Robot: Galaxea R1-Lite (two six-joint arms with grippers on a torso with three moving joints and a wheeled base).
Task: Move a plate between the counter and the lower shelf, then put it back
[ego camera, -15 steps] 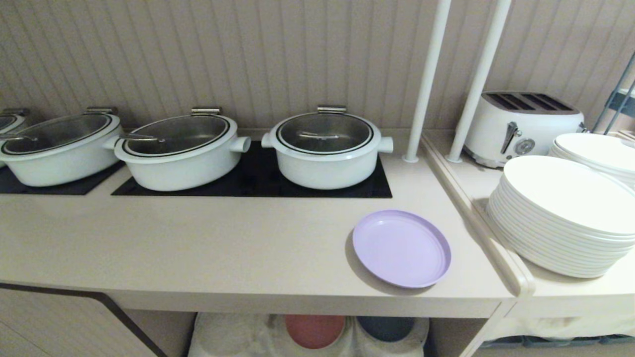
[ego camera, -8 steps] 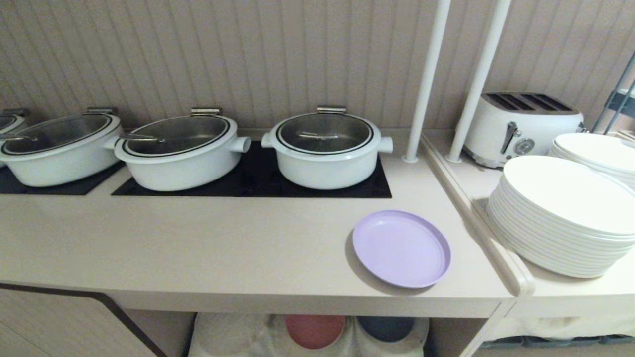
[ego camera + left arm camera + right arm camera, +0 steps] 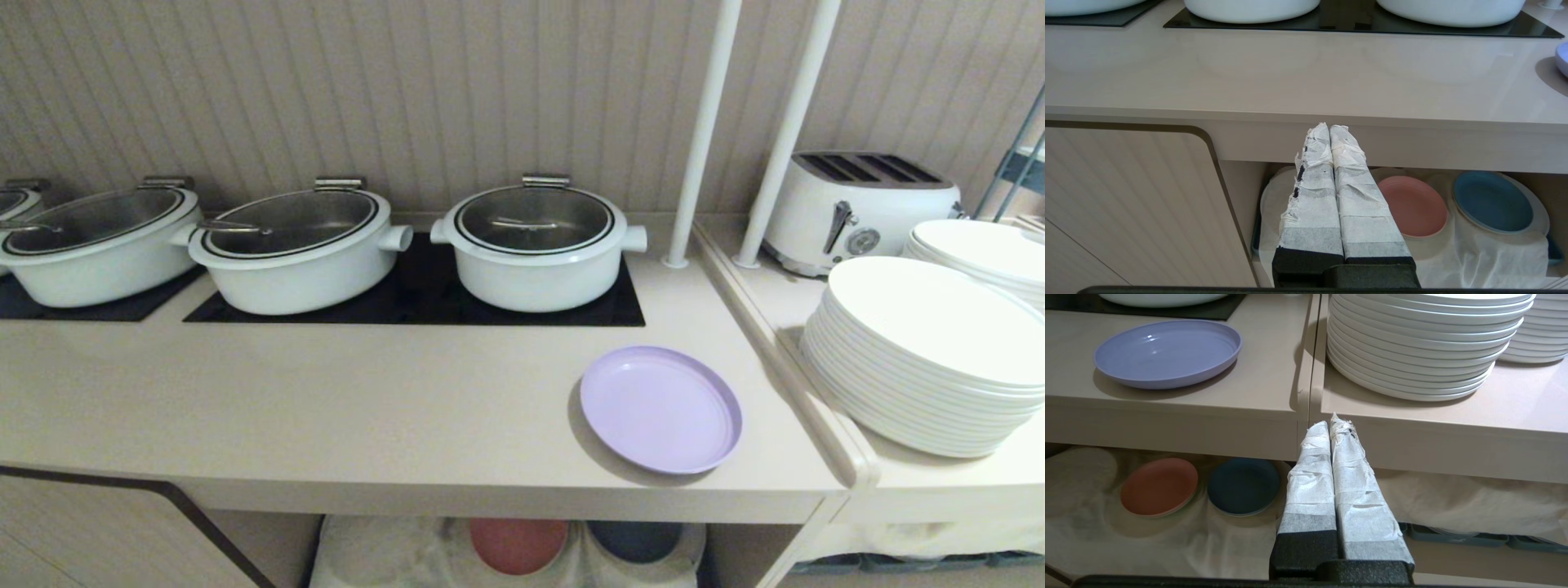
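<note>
- The plate (image 3: 660, 408) lies flat on the counter (image 3: 367, 400), lower right of centre in the head view, close to the front edge and just beside the raised lip that borders the side ledge (image 3: 939, 482). Nothing of mine touches it.
- My right gripper (image 3: 1334, 422) is pressed shut on nothing, its paper-taped fingers (image 3: 1310, 477) side by side. It sits below the counter's front edge, at the seam between counter and ledge, in the lower middle of its wrist view.
- My left gripper (image 3: 1329, 127) is likewise closed and empty, parked under the counter lip, centre of its own view.
- Progress, as I judge it: either nothing has begun or the whole round trip is finished. With the plate resting squarely up top and both arms tucked low, I cannot say which.
- Shapes and surfaces: the plate is a plain lavender round with a low raised rim and a faint sheen, plastic-looking, so likely light and a bit slippery at the edge.
- The counter is a smooth beige slab; black hob panels (image 3: 424, 306) are set in it beneath white lidded pots (image 3: 535, 245).
- The lower shelf (image 3: 1167, 539) is draped with a crinkled translucent white sheet, with a salmon-pink plate (image 3: 1159, 486) and a dark blue plate (image 3: 1244, 486) resting on it.
- A tall stack of glossy white plates (image 3: 931, 359) and a white toaster (image 3: 857, 204) fill the upper right.
</note>
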